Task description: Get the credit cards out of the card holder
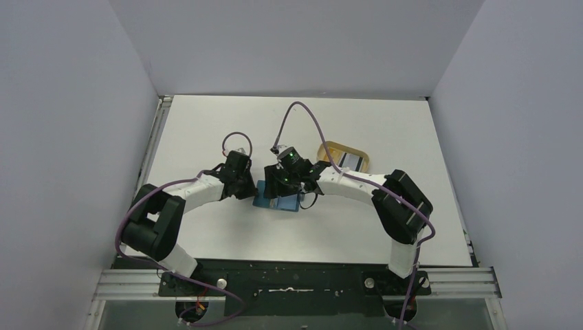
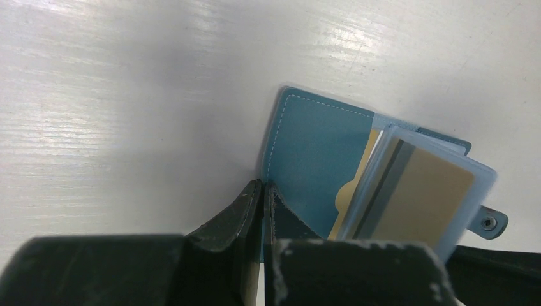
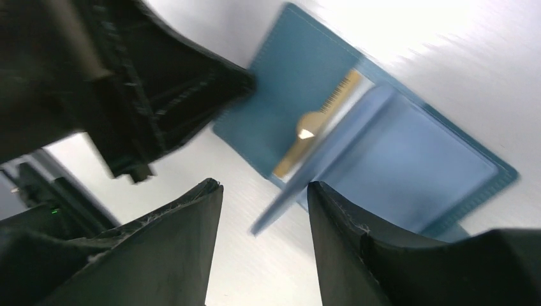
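Note:
The teal card holder (image 1: 278,202) lies open on the table between both grippers. In the left wrist view its teal flap (image 2: 316,159) has a tan card (image 2: 346,205) tucked in a pocket, and a pale blue leaf holds another tan credit card (image 2: 421,194) with a dark band. The snap tab (image 2: 490,222) sticks out at the right. My left gripper (image 2: 263,186) is shut on the holder's left edge. My right gripper (image 3: 263,191) is open just above the raised pale blue leaf (image 3: 332,153), with the leaf's edge between its fingers. One white card with black bands (image 1: 352,161) lies in the tray.
A tan oval tray (image 1: 328,149) stands behind and right of the card holder. White walls close in the table on three sides. A metal rail (image 1: 155,141) runs along the left table edge. My left gripper's black body (image 3: 159,83) shows close beside the right one.

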Action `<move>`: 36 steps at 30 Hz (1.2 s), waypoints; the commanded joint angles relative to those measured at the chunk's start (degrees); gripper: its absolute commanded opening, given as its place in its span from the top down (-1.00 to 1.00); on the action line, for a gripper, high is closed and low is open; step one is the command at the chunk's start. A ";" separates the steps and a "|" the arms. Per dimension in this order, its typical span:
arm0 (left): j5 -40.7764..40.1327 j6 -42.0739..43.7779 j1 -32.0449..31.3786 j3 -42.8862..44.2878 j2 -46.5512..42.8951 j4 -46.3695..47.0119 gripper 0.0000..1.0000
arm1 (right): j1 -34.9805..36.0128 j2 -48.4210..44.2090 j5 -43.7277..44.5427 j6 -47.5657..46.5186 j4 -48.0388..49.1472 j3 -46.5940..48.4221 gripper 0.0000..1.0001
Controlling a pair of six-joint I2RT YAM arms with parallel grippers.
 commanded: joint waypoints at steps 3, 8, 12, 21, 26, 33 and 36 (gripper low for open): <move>0.56 0.55 0.33 -0.49 -1.65 -0.28 1.00 | 0.32 -1.92 -9.42 0.83 15.04 -1.92 -0.06; 2.42 0.76 0.64 1.00 -3.73 -2.10 1.00 | -0.19 -1.95 -9.55 0.83 15.26 -3.79 -0.05; 2.28 1.46 0.73 2.63 -6.37 -4.42 1.00 | -0.65 -3.63 -6.37 0.14 13.84 -5.20 -0.05; 2.47 2.37 0.82 5.48 -9.42 -7.88 1.00 | -1.73 -13.73 6.84 -2.85 8.64 -8.41 -0.04; 2.47 2.32 0.82 5.56 -8.46 -7.66 1.00 | -1.60 -17.33 9.72 -5.75 6.86 -7.75 -0.04; 2.88 2.16 0.49 6.06 -7.63 -7.39 1.00 | -0.41 -10.85 6.08 -6.83 4.43 -2.43 -0.05; 2.60 2.18 0.38 6.28 -7.94 -7.64 1.00 | 0.13 -6.28 5.40 -6.27 4.31 0.19 -0.04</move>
